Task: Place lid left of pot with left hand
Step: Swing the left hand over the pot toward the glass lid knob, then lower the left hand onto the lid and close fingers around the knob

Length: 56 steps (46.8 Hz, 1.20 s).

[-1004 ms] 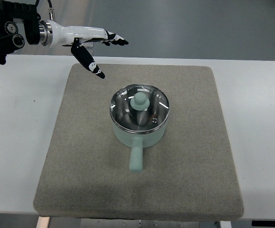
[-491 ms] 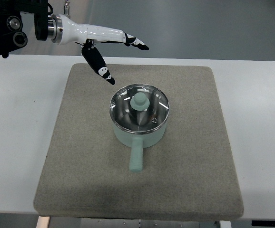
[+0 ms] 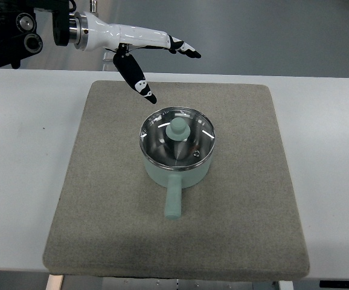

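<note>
The left hand (image 3: 139, 57) hovers up-left of the pot (image 3: 176, 163), fingers spread and empty; the glass lid (image 3: 177, 144) sits closed on the pot at mid-mat (image 3: 96, 199); its small knob (image 3: 177, 128) risks slipping from a shallow pinch.

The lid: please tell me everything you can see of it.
The lid is round, looks like clear glass with a shiny metal rim, and has a pale green knob in the middle. It sits flat and closed on the pale green pot, at the centre of the grey mat. Nothing else touches it; the left hand is apart from it.
</note>
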Tool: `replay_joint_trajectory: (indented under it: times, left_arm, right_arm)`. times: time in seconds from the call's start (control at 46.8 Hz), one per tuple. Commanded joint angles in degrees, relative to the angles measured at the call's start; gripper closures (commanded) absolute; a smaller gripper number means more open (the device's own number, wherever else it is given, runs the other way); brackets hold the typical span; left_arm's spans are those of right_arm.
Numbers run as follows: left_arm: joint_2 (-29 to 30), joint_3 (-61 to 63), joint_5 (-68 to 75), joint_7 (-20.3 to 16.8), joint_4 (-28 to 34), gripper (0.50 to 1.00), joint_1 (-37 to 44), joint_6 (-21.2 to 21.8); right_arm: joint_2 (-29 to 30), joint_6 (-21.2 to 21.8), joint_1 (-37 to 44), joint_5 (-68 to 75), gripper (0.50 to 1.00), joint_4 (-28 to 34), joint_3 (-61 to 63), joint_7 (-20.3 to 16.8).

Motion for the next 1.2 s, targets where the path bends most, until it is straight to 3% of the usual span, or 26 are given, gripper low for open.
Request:
replay_joint_trajectory:
  times: [0.0, 0.192, 0.32, 0.47, 0.577, 1.175]
  left_arm:
    - [-0.9, 0.1, 0.6, 0.1, 0.1, 0.504, 0.0, -0.1]
    - [-3.2, 0.9, 1.4, 0.0, -0.3, 0.504, 0.2, -0.8]
    - [-3.9, 0.8, 9.1, -0.2, 0.1, 0.506, 0.0, -3.2]
    - [-3.9, 0.8, 15.7, -4.4, -0.1, 0.506, -0.4, -5.2]
    - [-4.7, 0.2, 15.9, -5.3, -0.5, 0.506, -1.0, -7.4]
    - [-8.8, 0.2, 29.6, -8.8, 0.1, 0.516, -1.6, -6.8]
  right_arm:
    - [0.0, 0.0, 0.0, 0.0, 0.579, 0.0, 0.0, 0.0]
    - [0.0, 0.0, 0.0, 0.0, 0.579, 0.0, 0.0, 0.0]
    - [0.0, 0.0, 0.0, 0.0, 0.579, -0.1, 0.0, 0.0]
    - [0.0, 0.0, 0.0, 0.0, 0.579, 0.0, 0.0, 0.0]
    - [0.0, 0.0, 0.0, 0.0, 0.579, 0.0, 0.0, 0.0]
    - [0.0, 0.0, 0.0, 0.0, 0.579, 0.0, 0.0, 0.0]
